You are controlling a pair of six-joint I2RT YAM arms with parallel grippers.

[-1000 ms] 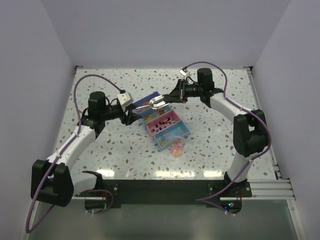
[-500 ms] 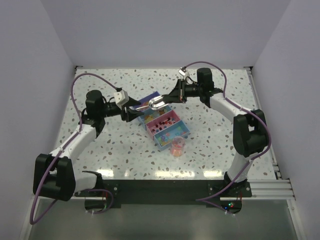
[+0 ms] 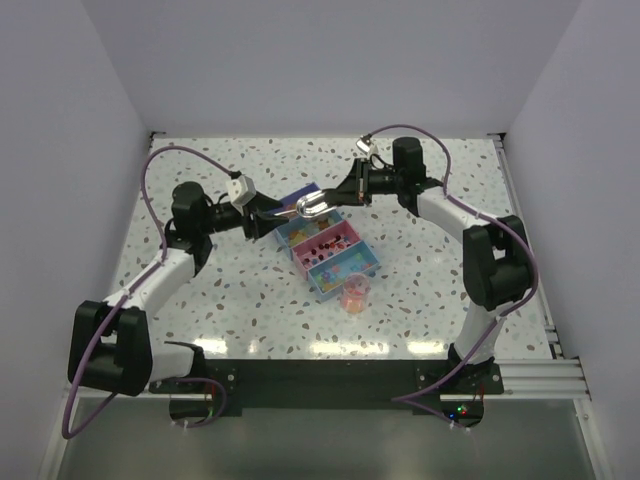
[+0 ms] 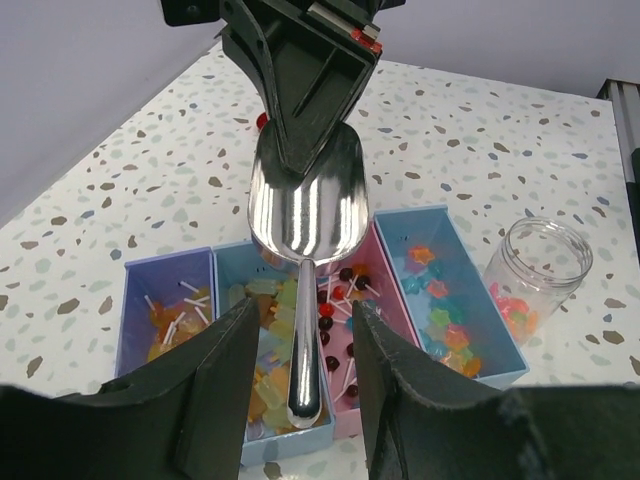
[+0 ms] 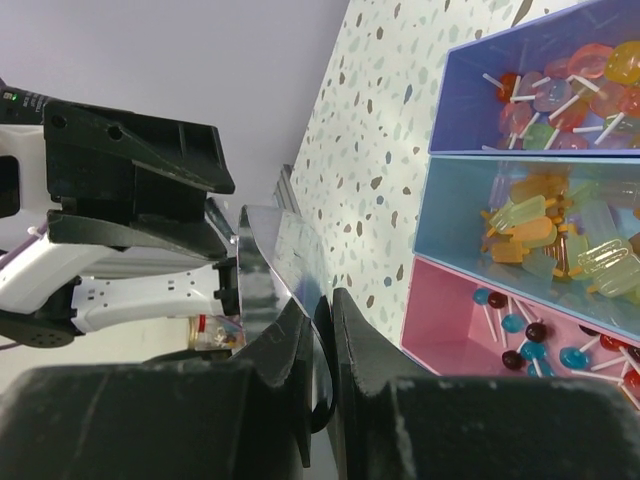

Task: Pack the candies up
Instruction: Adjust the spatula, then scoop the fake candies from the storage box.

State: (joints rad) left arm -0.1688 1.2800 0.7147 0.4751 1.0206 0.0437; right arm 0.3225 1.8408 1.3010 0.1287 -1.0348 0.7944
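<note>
A shiny metal scoop (image 3: 312, 205) hangs level over the tray (image 3: 372, 262) of candies. My right gripper (image 3: 336, 196) is shut on the rim of its bowl (image 5: 285, 250). From the other side, my left gripper (image 4: 305, 335) is open and straddles the scoop's handle (image 4: 305, 380), with a gap on each side. The candies (image 4: 445, 300) fill the tray's compartments as lollipops, gummy bars and star shapes. More candies lie in the bottom of a clear jar (image 4: 535, 275), which stands in front of the tray (image 3: 354, 293).
The tray (image 4: 285, 445) has purple, blue, pink and blue compartments side by side. White walls enclose the speckled table (image 3: 200, 290) on three sides. The left arm's black wrist (image 5: 130, 190) fills the space just beyond the scoop in the right wrist view.
My left gripper has moved right and up to the scoop's handle, and its jaws have narrowed around it. The right gripper and scoop have stayed put.
</note>
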